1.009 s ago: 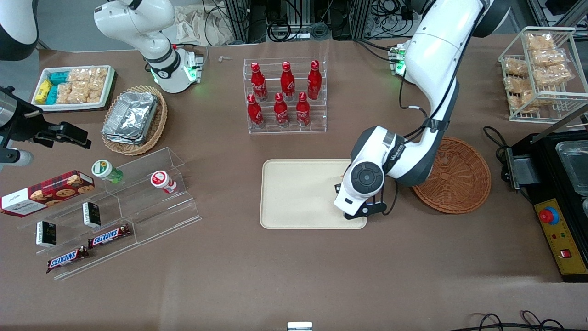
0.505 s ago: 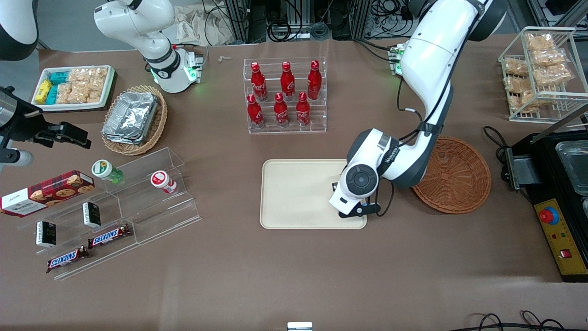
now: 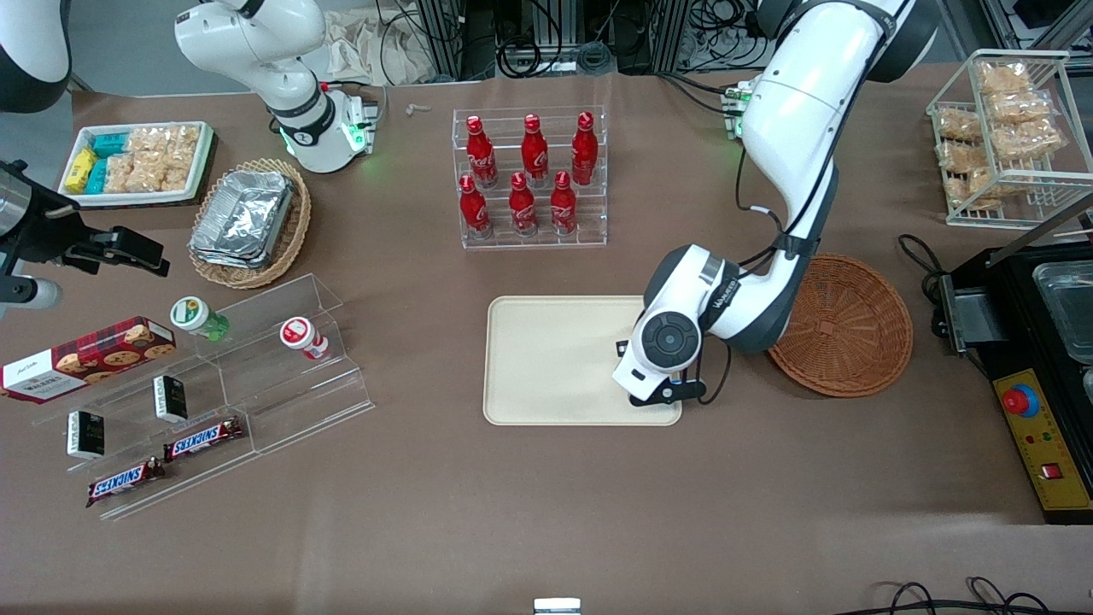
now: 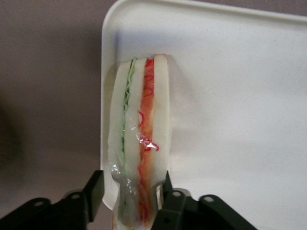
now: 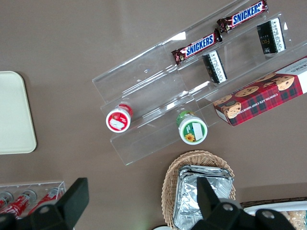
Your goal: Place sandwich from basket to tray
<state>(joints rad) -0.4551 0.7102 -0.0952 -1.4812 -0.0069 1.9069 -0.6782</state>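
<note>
The gripper (image 4: 129, 194) hangs over the tray (image 3: 546, 359) corner nearest the basket (image 3: 845, 329), fingers (image 4: 165, 191) opening to release the sandwich (image 4: 139, 143). It looks like the placing step. Next, finish the release.

The brown table (image 3: 529, 504) carries the tray (image 3: 546, 359), the basket (image 3: 854, 329), a bottle rack (image 3: 529, 179), a clear stepped shelf (image 3: 282, 376), with the gripper (image 4: 128, 199) above the tray's rim.
</note>
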